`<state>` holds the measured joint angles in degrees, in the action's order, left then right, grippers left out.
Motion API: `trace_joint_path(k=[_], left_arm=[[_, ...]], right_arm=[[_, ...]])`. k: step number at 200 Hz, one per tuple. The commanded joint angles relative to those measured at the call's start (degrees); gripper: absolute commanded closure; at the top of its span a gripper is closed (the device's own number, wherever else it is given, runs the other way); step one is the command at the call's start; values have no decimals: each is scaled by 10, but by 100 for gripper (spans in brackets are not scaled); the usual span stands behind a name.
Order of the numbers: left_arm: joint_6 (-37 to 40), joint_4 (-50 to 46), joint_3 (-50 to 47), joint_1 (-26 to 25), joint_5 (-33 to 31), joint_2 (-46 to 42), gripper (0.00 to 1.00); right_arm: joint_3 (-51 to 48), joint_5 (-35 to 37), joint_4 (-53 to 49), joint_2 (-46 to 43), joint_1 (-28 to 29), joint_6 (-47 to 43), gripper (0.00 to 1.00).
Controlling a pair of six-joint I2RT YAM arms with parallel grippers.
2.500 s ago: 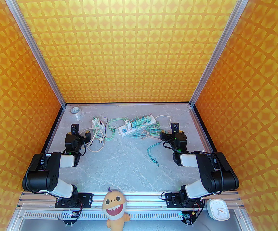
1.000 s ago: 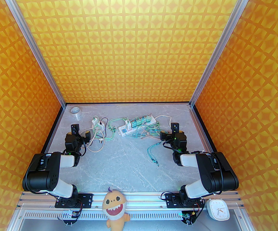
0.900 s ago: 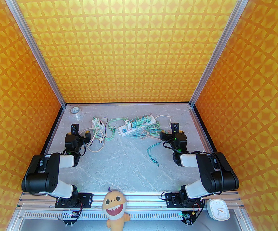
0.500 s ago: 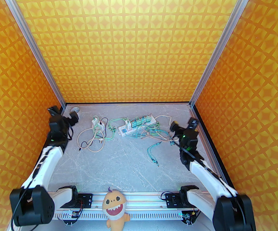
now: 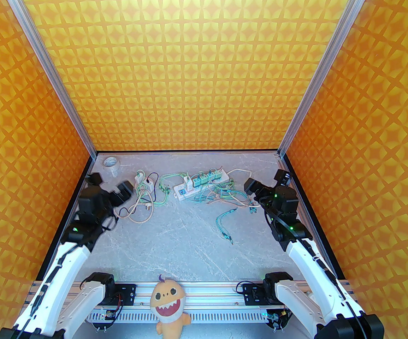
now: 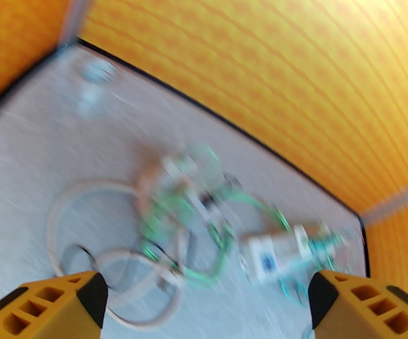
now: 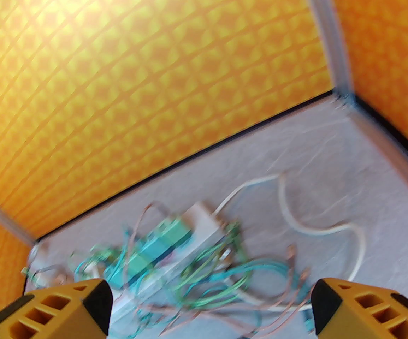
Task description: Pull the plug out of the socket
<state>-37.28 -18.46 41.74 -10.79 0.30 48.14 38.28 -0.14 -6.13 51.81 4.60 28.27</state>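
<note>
Orange-and-yellow patterned walls close a grey marbled counter (image 5: 175,231) in on three sides. Toward the middle of its far edge lies the socket (image 5: 199,186), a white power strip set at a slant with its right end closer to that edge. A white plug (image 5: 188,181) and a row of green plugs (image 5: 204,178) stand seated in it. A tangle of green and copper-coloured cables (image 5: 221,194) spills from its near side toward the right edge. Which plug is meant I cannot tell, and none looks pulled yet.

The left arm (image 5: 68,260) stretches along the left edge. The left jaws gape wide and empty above a beige cable loop (image 5: 138,217), near a small white charger (image 5: 139,179) and well apart from the socket. The right arm (image 5: 306,263) runs along the right edge, and the right jaws are equally wide and empty, just beside the right end of the cable tangle. Both wrist views are blurred, but each pair of yellow fingertips (image 6: 48,309) frames the strip ahead.

The arms flank the strip, which suggests one is to pin it down while the other pulls, since so light a bar would probably lift with the plug. The wide opening suits the blocky plug bodies. The loose cables could snag a finger on the way in.

A tape roll (image 5: 111,162) sits in the far-left corner, out of the way.
</note>
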Motion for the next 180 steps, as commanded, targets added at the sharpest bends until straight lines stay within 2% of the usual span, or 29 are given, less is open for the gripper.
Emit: trace_joint_path(k=[1, 37, 81, 128, 180], left_arm=[[-13, 15, -21, -41, 10, 1, 1], [10, 30, -35, -98, -10, 24, 1], [29, 53, -25, -117, -13, 97, 1], [53, 85, 31, -143, -4, 232, 1], [89, 131, 100, -148, 19, 343, 1]], right_arm=[[18, -59, -72, 1, 19, 0, 1], [11, -62, -99, -6, 70, -20, 2], [1, -57, -79, 9, 127, -41, 1], [-17, -87, -19, 23, 130, -37, 2], [-32, -64, -12, -4, 131, -20, 2]])
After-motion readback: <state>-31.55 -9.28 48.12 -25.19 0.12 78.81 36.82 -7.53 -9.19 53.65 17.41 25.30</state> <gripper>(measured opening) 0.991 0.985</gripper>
